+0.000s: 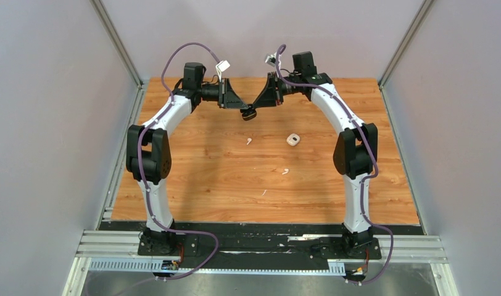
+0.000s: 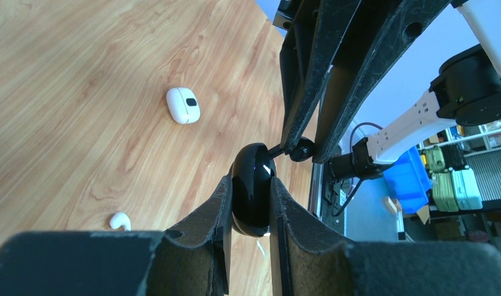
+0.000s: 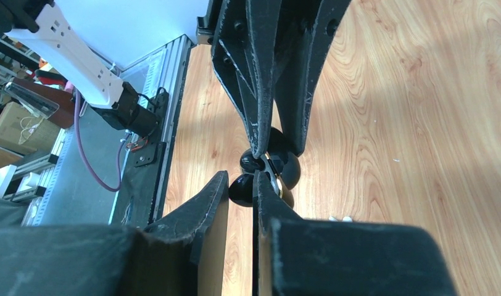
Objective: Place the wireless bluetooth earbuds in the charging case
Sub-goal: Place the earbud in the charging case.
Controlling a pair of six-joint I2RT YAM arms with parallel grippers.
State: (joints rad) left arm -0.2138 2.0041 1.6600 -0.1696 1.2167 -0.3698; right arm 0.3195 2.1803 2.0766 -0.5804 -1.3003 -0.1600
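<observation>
Top external view: a white earbud (image 1: 285, 171) lies nearest on the table (image 1: 192, 179), a second white earbud (image 1: 248, 141) and a white charging case (image 1: 292, 140) beyond. Farthest, we see the left gripper (image 2: 251, 188) clamp the black charging case (image 2: 253, 165) and the right gripper (image 3: 240, 179) pinch a black earbud (image 2: 302, 149) against it.

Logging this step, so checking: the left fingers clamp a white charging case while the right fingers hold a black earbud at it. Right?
No. The left wrist view shows the clamped charging case is black; the white case lies apart on the table. The left fingers do clamp it, and the right fingers hold a black earbud at it.
</observation>
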